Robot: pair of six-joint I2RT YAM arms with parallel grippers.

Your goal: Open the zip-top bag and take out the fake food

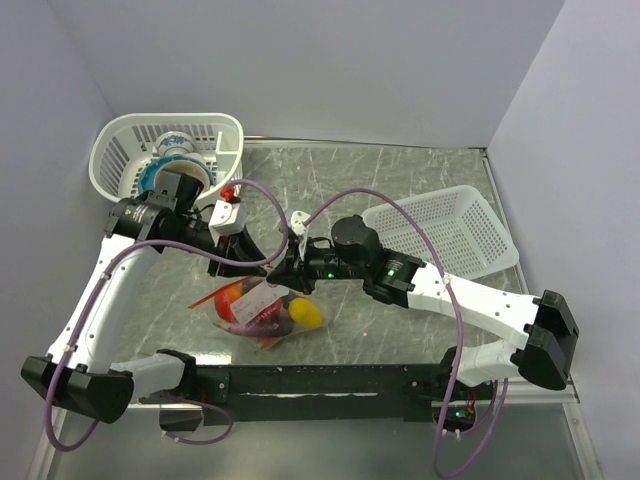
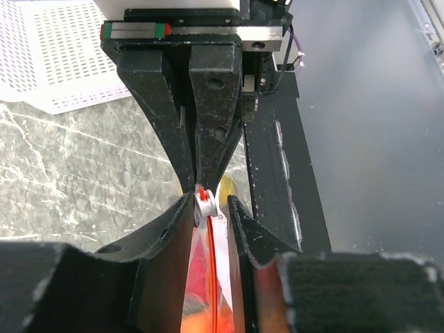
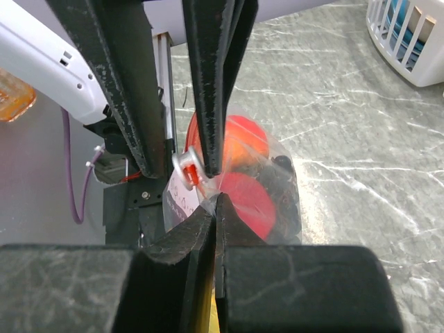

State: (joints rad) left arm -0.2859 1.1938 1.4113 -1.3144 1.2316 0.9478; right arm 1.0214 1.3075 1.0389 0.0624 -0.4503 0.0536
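Observation:
The zip-top bag [image 1: 262,298] lies near the table's front edge, with its orange-red zip strip [image 2: 208,277] and white slider [image 2: 205,206] raised between both grippers. Inside it are fake food pieces: a red tomato [image 3: 246,201], an orange-red fruit [image 3: 243,139], dark grapes [image 3: 284,194] and a purple piece [image 1: 250,325]. A yellow piece [image 1: 307,315] shows at the bag's right end. My left gripper [image 2: 210,201] straddles the zip strip; its jaws are a little apart, with the slider against one finger. My right gripper [image 3: 216,198] is shut on the bag's clear corner beside the slider.
A round white basket [image 1: 120,150] with blue-and-white bowls and a cup stands at the back left. A rectangular white basket [image 1: 440,235] stands at the right. The black base rail [image 1: 320,380] runs along the front edge. Walls close in on three sides.

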